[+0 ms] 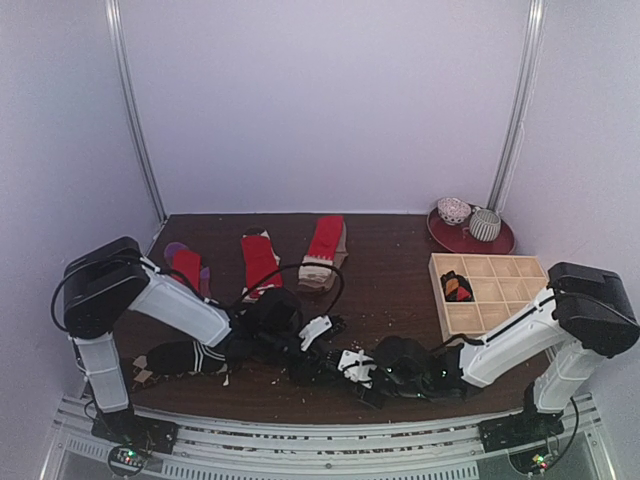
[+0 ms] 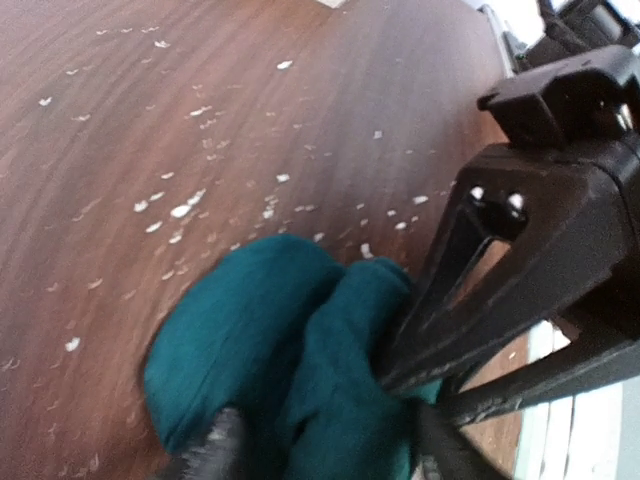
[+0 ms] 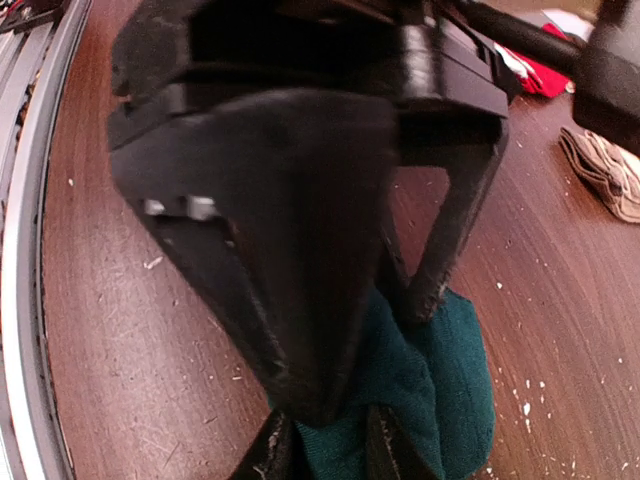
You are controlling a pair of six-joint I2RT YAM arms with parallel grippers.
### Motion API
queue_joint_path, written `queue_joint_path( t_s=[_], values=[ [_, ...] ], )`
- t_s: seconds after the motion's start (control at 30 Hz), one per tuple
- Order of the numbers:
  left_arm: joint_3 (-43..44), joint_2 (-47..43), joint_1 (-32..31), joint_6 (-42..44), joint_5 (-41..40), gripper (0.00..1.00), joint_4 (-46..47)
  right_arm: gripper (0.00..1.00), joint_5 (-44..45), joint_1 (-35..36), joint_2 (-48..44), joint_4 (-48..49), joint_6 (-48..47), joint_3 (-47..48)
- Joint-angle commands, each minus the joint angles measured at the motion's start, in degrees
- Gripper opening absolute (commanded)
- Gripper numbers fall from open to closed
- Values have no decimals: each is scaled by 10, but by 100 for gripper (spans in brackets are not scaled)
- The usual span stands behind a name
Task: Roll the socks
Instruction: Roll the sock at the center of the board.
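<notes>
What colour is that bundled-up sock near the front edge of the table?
The sock is dark teal; the left wrist view shows it best.

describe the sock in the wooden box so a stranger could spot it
On the table's right side, near the red plate, stands a wooden grid box. In the middle compartment of its left column sits a rolled sock, black with orange-red, the only thing visible inside.
</notes>
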Motion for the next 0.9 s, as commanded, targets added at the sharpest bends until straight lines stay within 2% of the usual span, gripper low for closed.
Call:
queue_joint_path(
  t_s=[0.0, 0.03, 0.07, 0.2, 0.27, 0.37, 0.43, 0.57, 0.67, 0.83, 0.87],
  values=[
    [-30, -30, -15, 38, -66, 83, -142, 24, -56, -7, 54, -122, 94, -9],
    [-31, -45, -15, 46, -85, 95, -140, 24, -69, -8, 50, -126, 110, -12],
    [-33, -65, -15, 54, -114, 98, -140, 24, -81, -11, 46, -132, 121, -14],
    [-70, -130, -16, 86, -158, 98, -90, 24, -134, -29, 38, -161, 162, -9],
    [-112, -175, -30, 106, -173, 98, -26, 24, -163, -42, 43, -177, 175, 2],
    [-175, -236, -82, 159, -260, 98, 79, 24, -200, -59, 52, -193, 188, 9],
    [-185, -249, -95, 173, -308, 98, 115, 24, -216, -68, 56, -198, 192, 11],
    [-178, -230, -100, 215, -347, 97, 151, 24, -229, -74, 65, -218, 193, 22],
    [-166, -185, -100, 247, -338, 89, 179, 24, -234, -79, 71, -228, 191, 28],
    [-142, -118, -100, 246, -301, 59, 181, 24, -242, -88, 72, -242, 189, 37],
    [-146, -115, -101, 243, -294, 56, 188, 24, -245, -91, 71, -243, 189, 38]
  ],
)
